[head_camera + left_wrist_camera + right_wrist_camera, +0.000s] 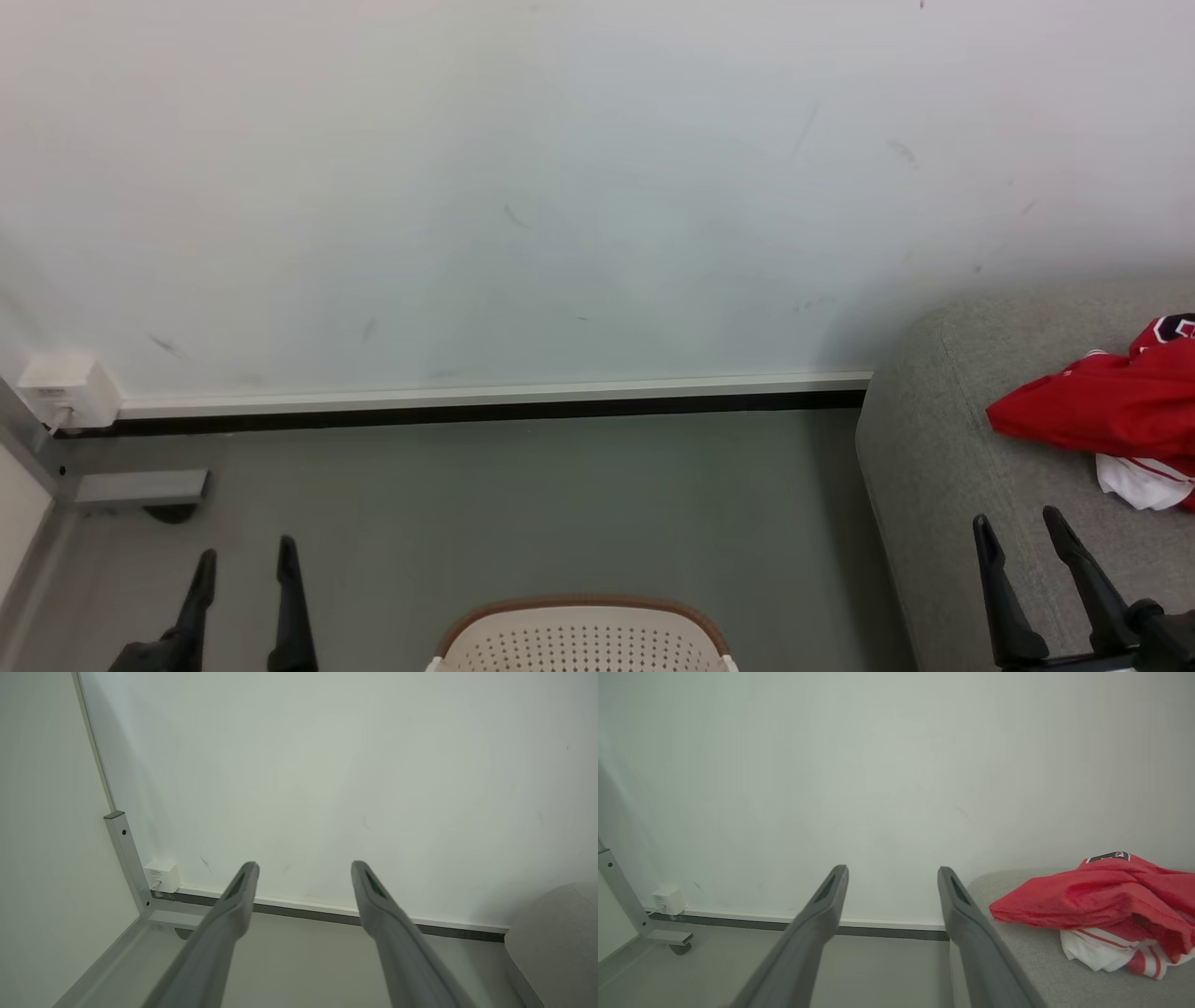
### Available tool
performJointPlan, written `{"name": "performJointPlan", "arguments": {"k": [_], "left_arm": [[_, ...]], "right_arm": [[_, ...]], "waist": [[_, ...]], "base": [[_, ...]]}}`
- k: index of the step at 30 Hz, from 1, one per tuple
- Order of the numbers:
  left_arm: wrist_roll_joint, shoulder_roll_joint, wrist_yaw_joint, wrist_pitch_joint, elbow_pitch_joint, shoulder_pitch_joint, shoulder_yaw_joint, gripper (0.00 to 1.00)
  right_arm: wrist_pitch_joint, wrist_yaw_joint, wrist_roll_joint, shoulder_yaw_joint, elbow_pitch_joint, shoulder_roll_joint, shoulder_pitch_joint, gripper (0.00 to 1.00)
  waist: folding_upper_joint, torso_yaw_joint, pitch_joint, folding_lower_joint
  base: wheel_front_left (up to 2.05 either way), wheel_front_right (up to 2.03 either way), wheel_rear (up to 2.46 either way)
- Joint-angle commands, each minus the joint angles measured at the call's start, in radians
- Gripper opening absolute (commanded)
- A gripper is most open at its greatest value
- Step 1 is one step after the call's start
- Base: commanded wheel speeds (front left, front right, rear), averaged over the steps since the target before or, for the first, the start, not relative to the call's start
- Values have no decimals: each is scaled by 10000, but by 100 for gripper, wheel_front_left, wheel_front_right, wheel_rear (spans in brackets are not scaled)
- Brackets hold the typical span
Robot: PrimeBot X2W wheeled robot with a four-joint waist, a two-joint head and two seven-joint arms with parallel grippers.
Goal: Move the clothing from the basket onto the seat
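Head view: clothing [1111, 406] is seen heaped on seat [924, 439] at right edge, basket [583, 616] is cut off at btm centre, and left gripper [247, 548] (lower left) and right gripper [1015, 515] (lower right) are held wide, empty. Left wrist view: fingers are spread wide above floor [303, 961], aimed at wall [327, 765]; seat corner is seen lower right. Right wrist view: fingers are spread wide, empty; clothing is seen on seat at right of frame, apart from the fingers.

The clothing [1111, 406] is bright red, with a white part striped red. The seat [924, 467] is grey weave. The basket [583, 642] is cream-white, dotted with holes, its rim brown.
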Motion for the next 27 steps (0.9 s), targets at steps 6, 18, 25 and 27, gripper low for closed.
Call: {"name": "performJointPlan", "arguments": {"k": [6, 18, 25, 27], "left_arm": [[531, -272, -266, -5, -86, 203, 309, 100], [882, -585, -798, -5, 241, -120, 706, 100], [1041, -713, -975, -5, 352, -193, 874, 100], [1070, -727, -1001, -5, 359, -196, 900, 100]], "right_arm": [[-31, -26, -320, -165, -19, 141, 261, 100], [-32, -26, -279, 43, 172, 63, -41, 100], [-32, -26, -158, 215, 262, -48, -154, 100], [-32, -26, -156, 220, 266, -59, -158, 100]], "waist": [[0, 15, 15, 0], [0, -2, 21, 0], [0, -67, 42, 0], [0, -75, 47, 0]], "base": [[0, 0, 0], [0, 0, 0], [0, 0, 0], [0, 0, 0]]}}
